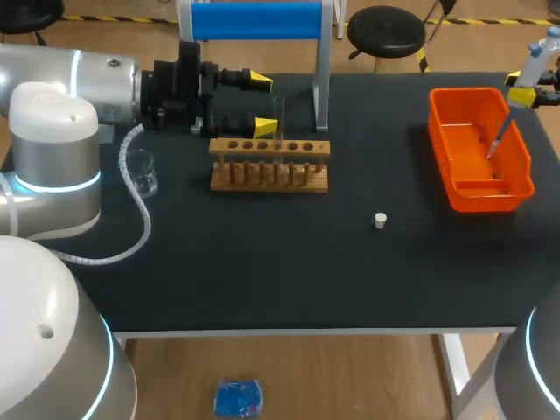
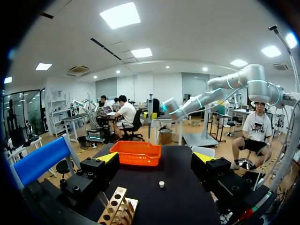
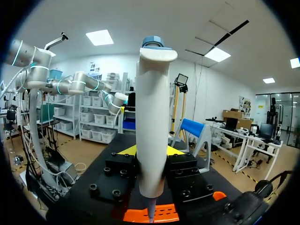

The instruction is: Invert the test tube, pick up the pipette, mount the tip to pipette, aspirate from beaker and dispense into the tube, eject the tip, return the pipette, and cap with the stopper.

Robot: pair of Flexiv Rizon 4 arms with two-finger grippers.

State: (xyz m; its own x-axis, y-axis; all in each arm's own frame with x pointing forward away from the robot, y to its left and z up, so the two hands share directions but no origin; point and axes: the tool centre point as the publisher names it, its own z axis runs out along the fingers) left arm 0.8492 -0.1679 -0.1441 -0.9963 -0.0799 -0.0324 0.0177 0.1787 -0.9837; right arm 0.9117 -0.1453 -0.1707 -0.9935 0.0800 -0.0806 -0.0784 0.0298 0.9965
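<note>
Notably, head view alone showing clear beaker (image 1: 144, 172); right end effector (image 3: 151, 152) gripping smooth white pipette (image 3: 152, 93) over orange bin (image 1: 464, 93); left end effector (image 1: 262, 104) gaping by wooden rack (image 1: 269, 148).

Before me, the table (image 1: 262, 280) wears a black cover. A wooden rack (image 1: 269, 166) with a row of holes stands upright toward the far side. Behind it a white frame (image 1: 322, 79) carries a blue bar (image 1: 256, 19). An orange bin (image 1: 459, 149) sits well apart, at my right.
</note>
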